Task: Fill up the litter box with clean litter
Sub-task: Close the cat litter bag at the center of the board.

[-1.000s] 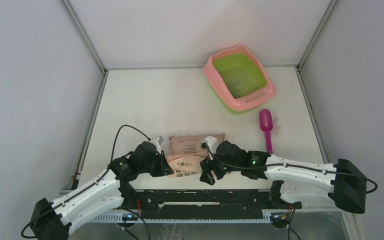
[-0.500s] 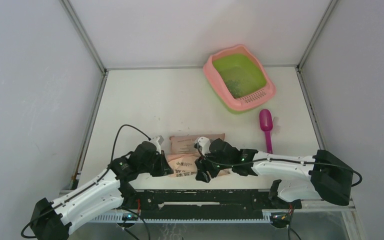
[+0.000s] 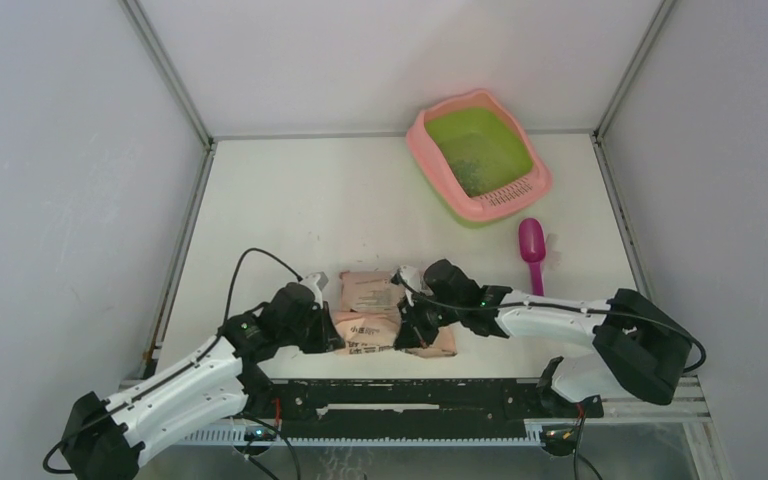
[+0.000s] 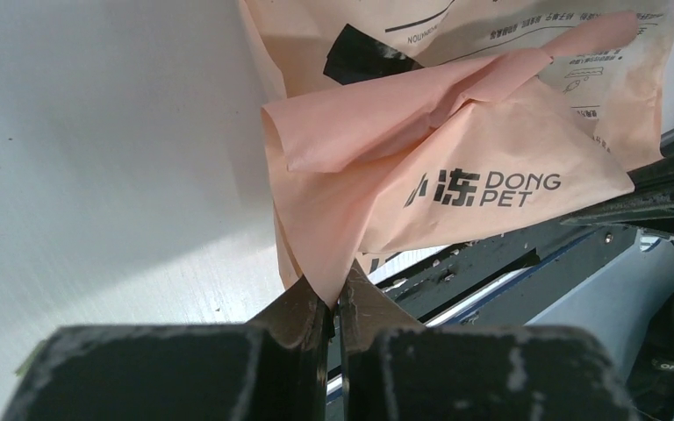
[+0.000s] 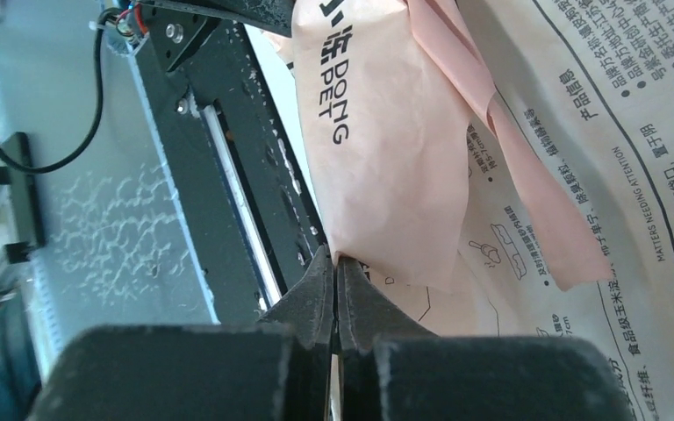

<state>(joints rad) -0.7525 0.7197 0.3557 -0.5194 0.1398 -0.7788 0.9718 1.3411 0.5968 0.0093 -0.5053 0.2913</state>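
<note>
- Litter box [image 3: 420, 150]: moulded plastic with a pink rim and a lime-green basin. I judge it stiff and light. It should slide on the table rather than flex, and its broad rim is the natural place to take hold.
- It sits in the far right corner of the table [image 3: 290, 200], turned slightly askew, with its perforated pink grid at the nearer end.
- Litter [image 3: 475, 172]: a thin scatter of greyish specks on the basin floor near the grid, with most of the green still bare. The fill looks barely begun.
- The granules are loose and will pour and roll, so they cannot be gripped. They have to travel inside a container.
- Bag [image 3: 372, 300]: peach-pink printed film lying at the middle of the near edge, crumpled and folded over on itself. I judge it soft, floppy and probably slick. Whatever it still holds should sag to the lowest point when lifted, so holds at two separated edges are sensible.
- Left gripper [image 4: 333, 303]: pressed together on a pointed fold at the bag's left side, with the film pinched between the fingertips.
- Right gripper [image 5: 335, 272]: closed on a thin corner of film at the bag's right side. The bite is shallow and could slip under load.
- Scoop [image 3: 532, 245]: magenta, lying untouched toward the right edge, between the litter box and the right arm.
</note>
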